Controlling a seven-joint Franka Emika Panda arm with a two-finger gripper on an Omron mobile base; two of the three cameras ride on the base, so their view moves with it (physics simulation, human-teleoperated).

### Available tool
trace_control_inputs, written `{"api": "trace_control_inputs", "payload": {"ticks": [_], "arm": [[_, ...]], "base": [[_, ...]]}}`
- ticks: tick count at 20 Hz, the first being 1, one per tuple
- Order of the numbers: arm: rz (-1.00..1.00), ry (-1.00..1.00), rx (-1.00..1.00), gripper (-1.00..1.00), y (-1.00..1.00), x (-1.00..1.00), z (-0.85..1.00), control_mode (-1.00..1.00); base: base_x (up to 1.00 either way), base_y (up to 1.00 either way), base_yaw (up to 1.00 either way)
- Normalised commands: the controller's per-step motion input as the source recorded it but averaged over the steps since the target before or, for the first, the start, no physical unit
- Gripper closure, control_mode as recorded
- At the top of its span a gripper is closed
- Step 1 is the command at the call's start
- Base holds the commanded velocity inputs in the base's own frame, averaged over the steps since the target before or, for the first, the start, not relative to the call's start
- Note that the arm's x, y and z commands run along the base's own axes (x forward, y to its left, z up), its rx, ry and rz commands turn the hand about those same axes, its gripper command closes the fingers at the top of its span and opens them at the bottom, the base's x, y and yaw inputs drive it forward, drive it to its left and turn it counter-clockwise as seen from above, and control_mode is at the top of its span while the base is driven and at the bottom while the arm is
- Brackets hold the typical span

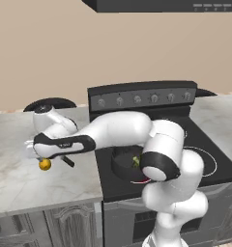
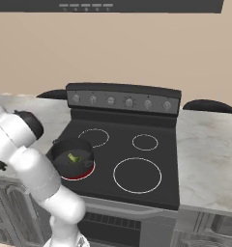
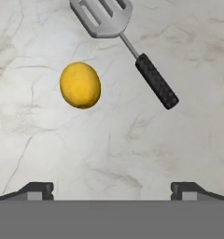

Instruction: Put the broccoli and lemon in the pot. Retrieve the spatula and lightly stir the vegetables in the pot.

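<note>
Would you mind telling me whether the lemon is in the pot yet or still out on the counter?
Out. The lemon lies on the marble counter beside the spatula, while the pot on the stove holds just the broccoli.

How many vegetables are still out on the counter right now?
1: the lemon lies on the marble counter beside the spatula. The broccoli is already inside the pot on the stove.
</note>
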Motion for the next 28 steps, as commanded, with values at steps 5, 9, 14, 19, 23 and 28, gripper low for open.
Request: {"api": "trace_control_inputs", "payload": {"ticks": [5, 9, 14, 19, 23, 28], "arm": [[-0.07, 0.0, 0.0, -1.0, 0.09, 0.31, -0.3, -1.0], [-0.07, 0.0, 0.0, -1.0, 0.18, 0.32, -0.18, -1.0], [-0.05, 0.0, 0.0, -1.0, 0.23, 0.26, -0.17, -1.0], [-0.06, 0.0, 0.0, -1.0, 0.26, 0.29, -0.05, -1.0], [-0.03, 0.0, 0.0, -1.0, 0.15, 0.26, -0.06, -1.0], [0.0, 0.0, -0.01, -1.0, 0.03, 0.15, -0.14, -1.0]], "base": [[0.0, 0.0, 0.0], [0.0, 0.0, 0.0], [0.0, 0.0, 0.0], [0.0, 0.0, 0.0], [0.0, 0.0, 0.0], [0.0, 0.0, 0.0]]}}
